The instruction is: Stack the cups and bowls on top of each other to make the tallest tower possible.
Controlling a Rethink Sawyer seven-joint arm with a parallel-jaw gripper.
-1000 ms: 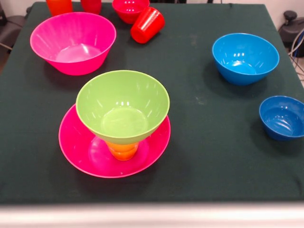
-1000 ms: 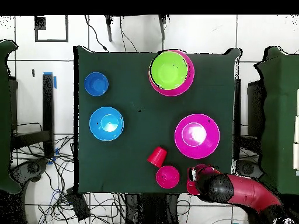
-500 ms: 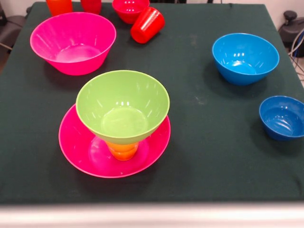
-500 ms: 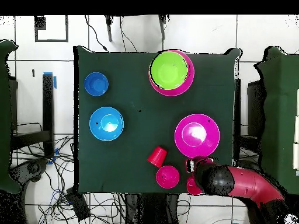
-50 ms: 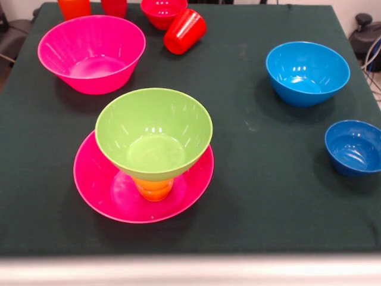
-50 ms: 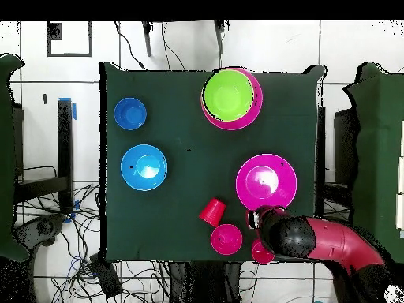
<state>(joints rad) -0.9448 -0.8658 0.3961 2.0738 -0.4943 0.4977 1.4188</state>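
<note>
Only the arm [image 6: 331, 246] has shifted since the earlier overhead pictures: its black head has risen a little and moved away from the worktop's [image 5: 250, 196] robot-side edge toward the lone pink bowl, while every cup and bowl sits exactly where it did. Nearest in the front view stands the tower [image 5: 149, 158] so far, 3 pieces high: a shallow pink bowl [image 5: 101, 190] at the bottom, a yellow-orange cup [image 5: 153, 188] upright in it, and the lime green bowl [image 5: 153, 134] balanced open side up on that cup. To the right, well apart from the tower, sits the small dark blue bowl [image 5: 353, 146], with the light blue bowl [image 5: 307, 72] beyond it. Farther back on the left is the second large pink bowl [image 5: 91, 52]; behind it, at the far edge, a red cup lies on its side [image 5: 185, 31] touching a small red bowl [image 5: 163, 11], and 2 upright cups, one orange [image 5: 74, 7] and one red [image 5: 115, 6], are cut off by the frame. The gripper [image 6: 263, 221] hangs over that far edge near those 2 cups, and I cannot tell how its jaws stand, since the arm's head hides them from above. My reading is that the step in hand is fetching the next cup. That calls for a clean upright grip, then a carry across to the green bowl and a centred, gentle release, because the bowl rests on a narrow cup and could tip.
</note>
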